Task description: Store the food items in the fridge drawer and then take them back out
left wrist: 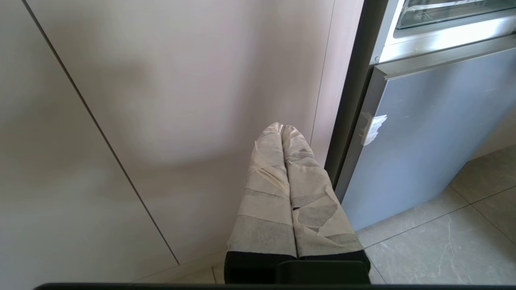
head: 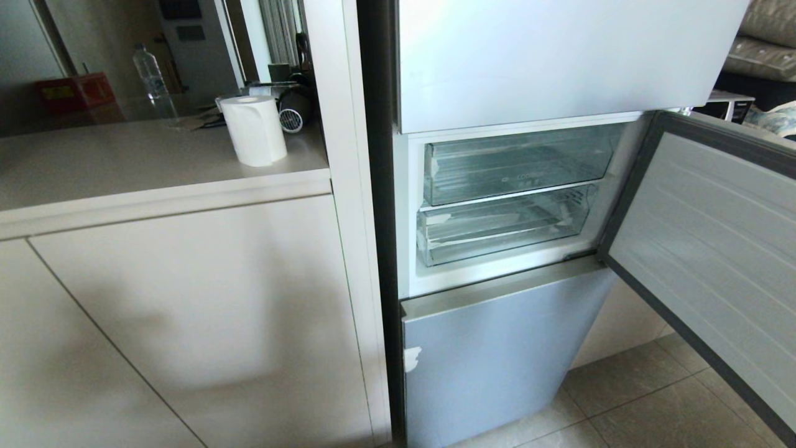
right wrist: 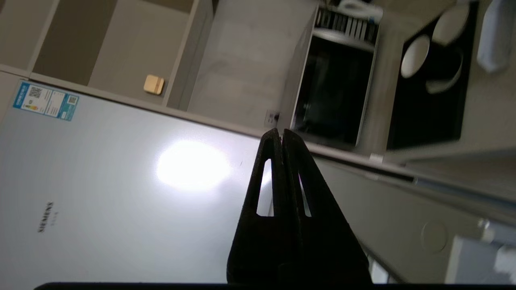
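Fridge: the middle door [head: 715, 249] stood swung wide to the right, which left both clear bins reachable from the front; the glossy panels above [head: 559, 56] and below [head: 497, 354] it were shut.
Fridge drawer: the lower clear bin [head: 504, 227] sat pushed home in its compartment, under a second clear bin [head: 519, 163]. Which of the two was the deeper one could not be told from this angle.
Drawer's look: see-through plastic with a thick front lip and a ribbed floor showing through; nothing coloured lay visible inside.
Food items: no tomato or other food showed in any view, so where it was could not be told.
Right gripper [right wrist: 279, 135]: its black jaws were pressed together with nothing between them, pointing past the bright upper door toward a microwave [right wrist: 334, 88] beyond; out of the head view.
Left gripper [left wrist: 283, 128]: its tape-wrapped jaws were closed and empty, hanging low in front of the cabinet door [left wrist: 181, 100] beside the lower fridge panel, seemingly parked there out of the way.
Counter [head: 124, 162]: left of the fridge, carrying a paper roll [head: 254, 129] and a water bottle [head: 154, 81].
Stage, as a judgement: door opened, drawer not yet pulled; opening it looked like the next need.
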Tool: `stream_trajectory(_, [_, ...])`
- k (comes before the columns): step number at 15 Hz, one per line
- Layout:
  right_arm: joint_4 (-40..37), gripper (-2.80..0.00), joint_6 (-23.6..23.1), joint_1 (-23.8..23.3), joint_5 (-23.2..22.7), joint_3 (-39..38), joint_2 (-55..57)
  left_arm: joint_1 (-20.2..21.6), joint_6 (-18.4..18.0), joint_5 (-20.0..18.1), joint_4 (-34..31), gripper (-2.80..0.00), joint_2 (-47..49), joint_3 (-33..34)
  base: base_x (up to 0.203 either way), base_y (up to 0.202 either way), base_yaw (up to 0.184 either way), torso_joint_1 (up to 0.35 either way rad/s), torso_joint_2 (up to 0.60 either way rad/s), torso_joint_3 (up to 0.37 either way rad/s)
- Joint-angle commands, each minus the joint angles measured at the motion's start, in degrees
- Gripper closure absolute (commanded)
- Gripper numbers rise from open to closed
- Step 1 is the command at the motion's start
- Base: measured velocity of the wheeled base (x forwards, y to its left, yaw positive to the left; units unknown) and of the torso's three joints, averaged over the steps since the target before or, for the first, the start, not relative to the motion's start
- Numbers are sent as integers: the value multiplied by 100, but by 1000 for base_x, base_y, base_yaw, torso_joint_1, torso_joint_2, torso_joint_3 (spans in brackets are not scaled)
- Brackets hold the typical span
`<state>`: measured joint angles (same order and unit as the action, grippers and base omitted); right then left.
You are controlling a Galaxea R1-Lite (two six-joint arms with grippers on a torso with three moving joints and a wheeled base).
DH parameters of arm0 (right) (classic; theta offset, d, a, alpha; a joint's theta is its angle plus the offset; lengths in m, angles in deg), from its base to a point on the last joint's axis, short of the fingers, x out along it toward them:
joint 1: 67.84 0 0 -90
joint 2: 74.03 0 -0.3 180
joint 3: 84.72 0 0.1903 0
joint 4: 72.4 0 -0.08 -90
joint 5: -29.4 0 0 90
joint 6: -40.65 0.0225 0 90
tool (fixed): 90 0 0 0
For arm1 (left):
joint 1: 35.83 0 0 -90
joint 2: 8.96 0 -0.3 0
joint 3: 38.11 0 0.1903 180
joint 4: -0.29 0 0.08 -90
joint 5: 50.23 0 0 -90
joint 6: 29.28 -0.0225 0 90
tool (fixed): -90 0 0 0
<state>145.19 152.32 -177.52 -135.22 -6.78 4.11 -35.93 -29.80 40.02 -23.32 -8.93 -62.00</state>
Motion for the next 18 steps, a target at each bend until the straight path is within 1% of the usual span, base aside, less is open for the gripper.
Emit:
stream_trajectory(1, [32, 0, -709, 41, 599, -185, -57, 1, -1, 2, -2, 0, -2, 0, 0, 0, 0, 0, 0, 0])
stream_trajectory(2, [-82, 0, -1120, 42, 913, -243, -70, 1, -1, 2, -2, 0, -2, 0, 0, 0, 0, 0, 0, 0])
stream_trajectory(3, [-520, 0, -1615, 42, 1210, -296, -105, 1, -1, 2, -2, 0, -2, 0, 0, 0, 0, 0, 0, 0])
stream_trajectory(5, [-2121, 0, -2741, 111, 1754, -317, -231, 1, -1, 2, -2, 0, -2, 0, 0, 0, 0, 0, 0, 0])
stream_trajectory(6, [-3167, 0, -3284, 276, 1998, -262, -294, 1, -1, 2, -2, 0, -2, 0, 0, 0, 0, 0, 0, 0])
stream_trajectory(7, [-4188, 0, -3728, 549, 2241, -156, -332, 1, -1, 2, -2, 0, -2, 0, 0, 0, 0, 0, 0, 0])
stream_trajectory(8, [-4926, 0, -4057, 899, 2451, -37, -349, 1, -1, 2, -2, 0, -2, 0, 0, 0, 0, 0, 0, 0])
stream_trajectory(9, [-5304, 0, -4269, 1172, 2592, 46, -363, 1, -1, 2, -2, 0, -2, 0, 0, 0, 0, 0, 0, 0])
stream_trajectory(10, [-5650, 0, -4342, 1377, 2648, 93, -379, 1, -1, 2, -2, 0, -2, 0, 0, 0, 0, 0, 0, 0])
stream_trajectory(13, [-6806, 0, -4387, 1638, 2656, 281, -449, 1, -1, 2, -2, 0, -2, 0, 0, 0, 0, 0, 0, 0])
stream_trajectory(16, [-6895, 0, -4336, 1641, 2618, 146, -721, 1, -1, 2, -2, 0, -2, 0, 0, 0, 0, 0, 0, 0])
stream_trajectory(18, [-6895, 0, -4248, 1615, 2512, 264, -950, 1, -1, 2, -2, 0, -2, 0, 0, 0, 0, 0, 0, 0])
